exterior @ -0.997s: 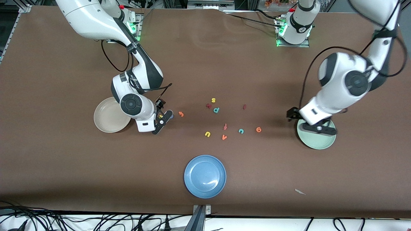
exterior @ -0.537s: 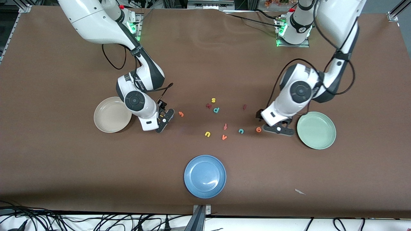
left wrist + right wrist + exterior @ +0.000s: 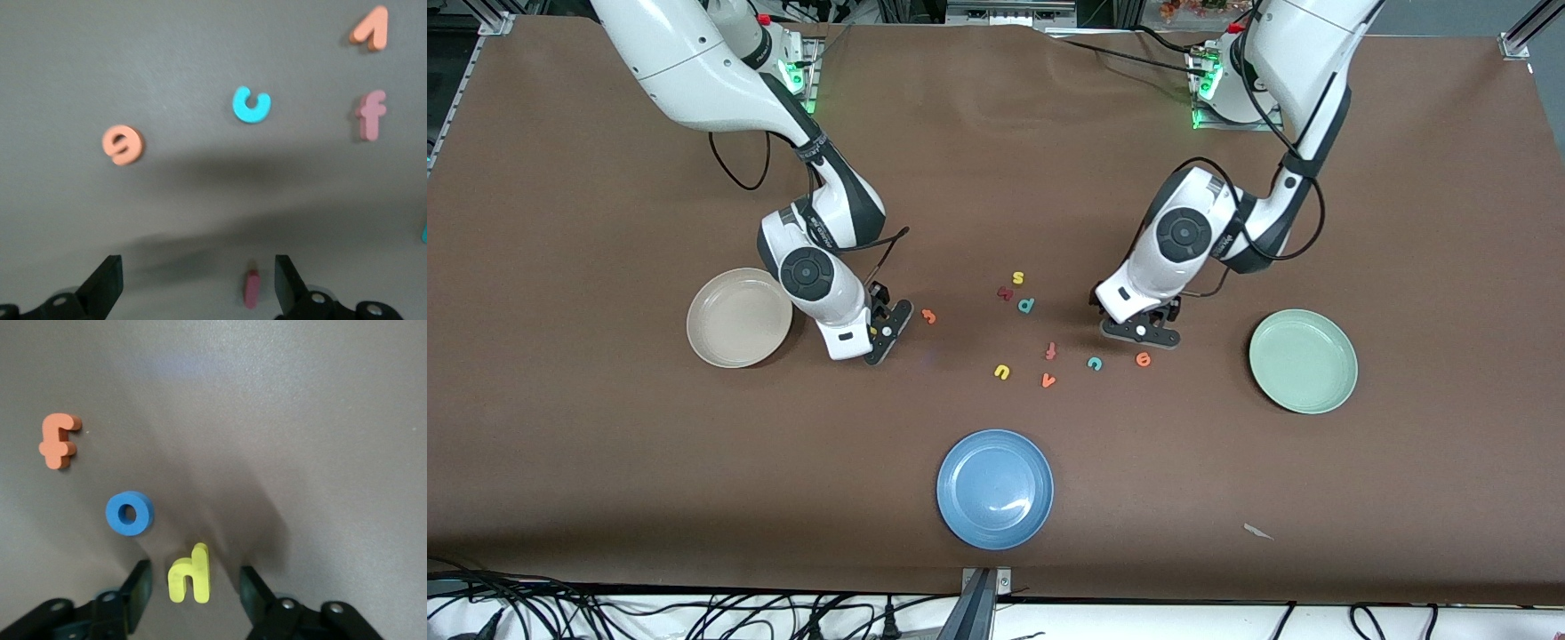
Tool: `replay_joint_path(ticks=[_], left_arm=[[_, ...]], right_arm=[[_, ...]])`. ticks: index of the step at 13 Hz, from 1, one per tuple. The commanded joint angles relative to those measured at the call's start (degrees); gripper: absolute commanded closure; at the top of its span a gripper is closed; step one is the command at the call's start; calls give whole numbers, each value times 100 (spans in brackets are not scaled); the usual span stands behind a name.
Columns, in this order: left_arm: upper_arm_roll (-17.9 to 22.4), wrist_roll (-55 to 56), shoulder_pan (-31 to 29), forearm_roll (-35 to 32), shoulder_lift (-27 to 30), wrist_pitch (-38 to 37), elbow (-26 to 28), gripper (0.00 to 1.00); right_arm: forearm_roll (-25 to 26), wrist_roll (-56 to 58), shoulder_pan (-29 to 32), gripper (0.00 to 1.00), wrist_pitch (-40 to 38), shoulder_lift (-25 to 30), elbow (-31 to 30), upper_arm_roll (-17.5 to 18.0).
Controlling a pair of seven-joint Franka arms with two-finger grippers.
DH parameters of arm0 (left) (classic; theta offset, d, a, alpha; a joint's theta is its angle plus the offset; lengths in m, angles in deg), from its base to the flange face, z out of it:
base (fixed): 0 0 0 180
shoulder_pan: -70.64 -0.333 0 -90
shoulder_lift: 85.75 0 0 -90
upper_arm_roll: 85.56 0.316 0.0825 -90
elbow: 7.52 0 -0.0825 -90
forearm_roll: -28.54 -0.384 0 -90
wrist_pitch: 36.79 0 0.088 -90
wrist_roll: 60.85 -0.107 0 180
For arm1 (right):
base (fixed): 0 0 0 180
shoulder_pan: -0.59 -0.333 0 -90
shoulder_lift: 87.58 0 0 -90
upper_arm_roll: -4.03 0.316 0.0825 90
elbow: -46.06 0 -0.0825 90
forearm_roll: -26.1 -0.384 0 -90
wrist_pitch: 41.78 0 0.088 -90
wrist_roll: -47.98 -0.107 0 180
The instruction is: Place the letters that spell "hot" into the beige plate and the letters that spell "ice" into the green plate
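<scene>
Low over the brown table, right gripper (image 3: 193, 590) partly open, fingers flanking the small yellow foam h (image 3: 191, 573), stem running lengthwise between them; blue ring-shaped o (image 3: 130, 513) just beside. Left gripper (image 3: 197, 290) spread wide above the dark red stick-shaped i (image 3: 251, 289), long axis along the fingers, close to one finger.

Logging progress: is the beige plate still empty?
Empty. The beige plate shows only bare surface in the front view; the yellow h lies on the table between the right claw's fingers.
</scene>
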Motion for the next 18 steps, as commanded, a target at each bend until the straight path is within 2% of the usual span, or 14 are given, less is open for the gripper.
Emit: replay_joint_path(ticks=[1,6,8,11,14,17,18], left_arm=[[31,330,162,-208,-98,85,58,0],[31,401,241,-208,-292,85,50,12],[40,602,416,-208,-309,58,50,25],[49,691,487,-208,-327,32,58,36],[40,929,540,-217,-336,-12,58,50],[49,929,540,-217,-345,-12,67,63],[49,972,540,-217,-345,-21,67,70]], right_arm=[[52,40,-5,61,87,29,-110,6],[52,84,-14,83,69,64,-84,6],[52,49,-5,87,34,195,-49,15],[-17,23,65,86,-885,652,117,-46],[-44,-4,109,86,-2029,1013,390,-580],[-53,-65,109,86,-2549,1189,408,-1187],[-53,-83,109,86,-2559,1163,399,-1467]])
